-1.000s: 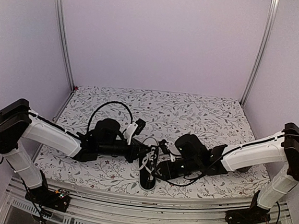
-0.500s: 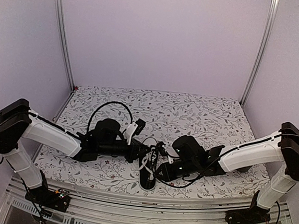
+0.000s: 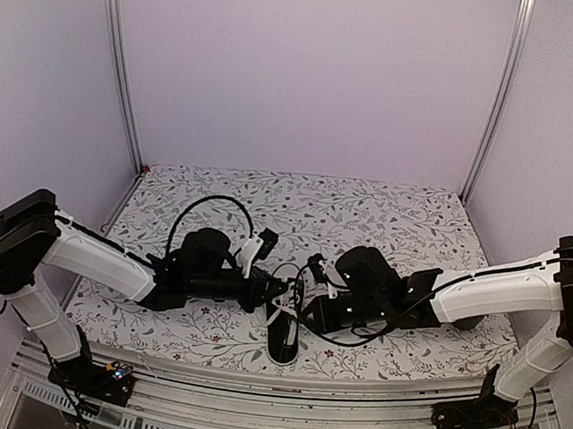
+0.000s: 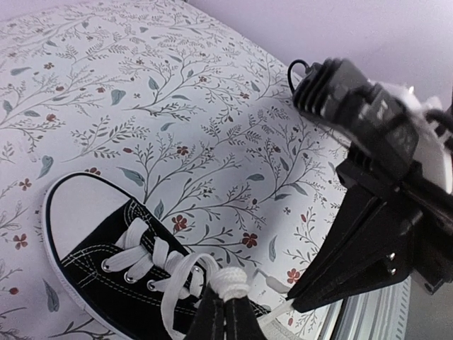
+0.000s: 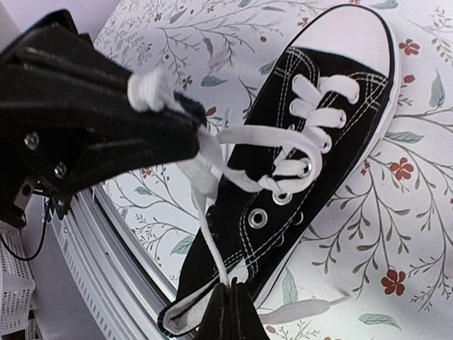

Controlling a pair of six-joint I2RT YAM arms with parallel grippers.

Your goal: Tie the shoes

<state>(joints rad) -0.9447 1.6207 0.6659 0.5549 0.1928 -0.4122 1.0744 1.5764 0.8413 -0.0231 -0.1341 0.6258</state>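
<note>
Since half a second ago my right gripper [image 5: 231,303] has shifted slightly away from the near edge, and the left arm sits as it was. Nearest me, the black canvas sneaker [image 3: 284,337] lies close to the floral table's [image 3: 387,218] front edge, heel toward the arm bases, toe pointing away. Both tools meet over its white laces [image 5: 322,88]. The right gripper is clamped on one lace strand above the heel opening. The left gripper [image 4: 226,306] pinches a bunched bit of lace.
</note>
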